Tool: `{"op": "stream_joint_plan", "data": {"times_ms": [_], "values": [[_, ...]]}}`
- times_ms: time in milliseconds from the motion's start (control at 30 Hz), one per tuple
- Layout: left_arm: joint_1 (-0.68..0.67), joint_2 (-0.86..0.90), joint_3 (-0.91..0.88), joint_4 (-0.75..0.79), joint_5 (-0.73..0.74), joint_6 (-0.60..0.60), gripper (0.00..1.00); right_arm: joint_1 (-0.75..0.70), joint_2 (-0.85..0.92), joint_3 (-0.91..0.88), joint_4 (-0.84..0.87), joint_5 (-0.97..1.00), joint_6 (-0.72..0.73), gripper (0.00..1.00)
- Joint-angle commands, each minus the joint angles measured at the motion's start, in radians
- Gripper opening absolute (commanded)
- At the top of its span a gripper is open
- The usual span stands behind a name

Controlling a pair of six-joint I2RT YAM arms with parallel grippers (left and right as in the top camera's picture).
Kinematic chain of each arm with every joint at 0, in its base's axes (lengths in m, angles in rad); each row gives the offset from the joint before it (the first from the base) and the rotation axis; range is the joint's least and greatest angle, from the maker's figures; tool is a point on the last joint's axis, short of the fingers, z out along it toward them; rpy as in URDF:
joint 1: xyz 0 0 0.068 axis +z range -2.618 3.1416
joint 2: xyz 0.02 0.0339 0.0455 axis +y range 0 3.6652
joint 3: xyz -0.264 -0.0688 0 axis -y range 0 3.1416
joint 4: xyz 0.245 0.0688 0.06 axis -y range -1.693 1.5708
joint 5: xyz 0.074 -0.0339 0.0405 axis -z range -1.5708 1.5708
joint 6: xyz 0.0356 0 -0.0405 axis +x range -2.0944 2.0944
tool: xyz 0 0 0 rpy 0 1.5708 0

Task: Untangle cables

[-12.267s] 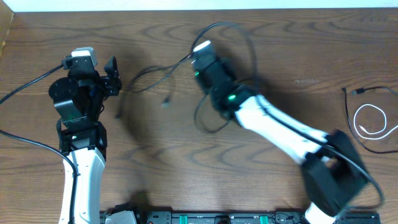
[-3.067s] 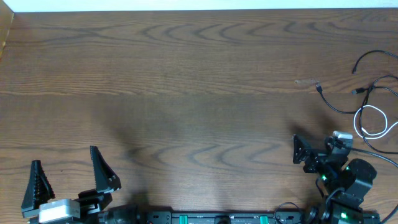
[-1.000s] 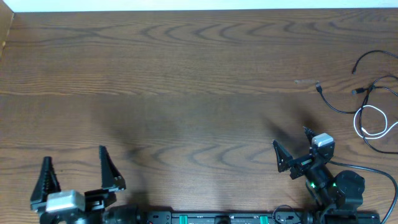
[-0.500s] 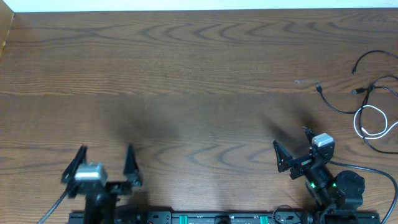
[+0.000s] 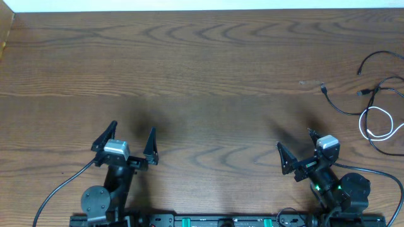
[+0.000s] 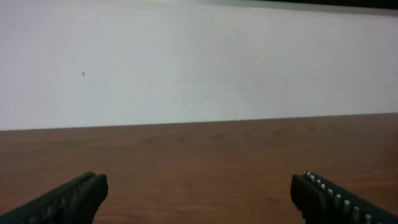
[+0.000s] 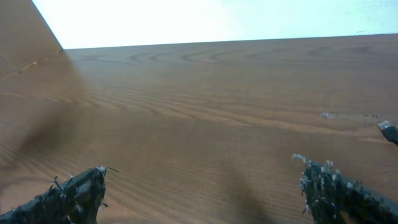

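Note:
The cables lie in a loose bunch at the table's far right edge in the overhead view. Thin black cords (image 5: 344, 111) curve there, one ending in a small plug (image 5: 324, 90). A white cord (image 5: 376, 108) forms a loop beside them. My left gripper (image 5: 128, 139) stands open near the front left, with nothing between its fingers (image 6: 68, 198). My right gripper (image 5: 297, 150) stands open at the front right, apart from the cords and to their left. Its wrist view shows bare wood between the fingers (image 7: 78, 190) and one plug tip (image 7: 388, 132) at the right border.
The brown wooden table (image 5: 202, 75) reaches back to a white wall (image 6: 199, 62). A raised wooden side edge (image 7: 25, 43) shows at the left in the right wrist view. A thick black arm wire (image 5: 60, 186) trails off the front left.
My left arm has swung from the front left corner up and to the right, its gripper staying open. The right arm and the cables have not moved in the last second.

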State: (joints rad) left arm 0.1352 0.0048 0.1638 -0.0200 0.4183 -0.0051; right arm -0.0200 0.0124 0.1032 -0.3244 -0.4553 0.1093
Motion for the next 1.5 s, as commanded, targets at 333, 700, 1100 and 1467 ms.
{"op": "stream_joint_plan", "data": {"times_ms": [333, 700, 1100, 1467], "values": [[-0.135, -0.003, -0.16, 0.021, -0.181, -0.027, 1.0, 0.011, -0.006, -0.003, -0.001, 0.001, -0.013, 0.99], [-0.14, -0.003, -0.16, -0.035, -0.218, -0.027, 1.0, 0.011, -0.006, -0.003, -0.001, 0.001, -0.013, 0.99], [-0.14, -0.001, -0.16, -0.035, -0.218, -0.027, 1.0, 0.011, -0.006, -0.003, -0.001, 0.001, -0.013, 0.99], [-0.14, -0.001, -0.16, -0.035, -0.218, -0.027, 1.0, 0.011, -0.006, -0.003, -0.001, 0.001, -0.013, 0.99]]}}
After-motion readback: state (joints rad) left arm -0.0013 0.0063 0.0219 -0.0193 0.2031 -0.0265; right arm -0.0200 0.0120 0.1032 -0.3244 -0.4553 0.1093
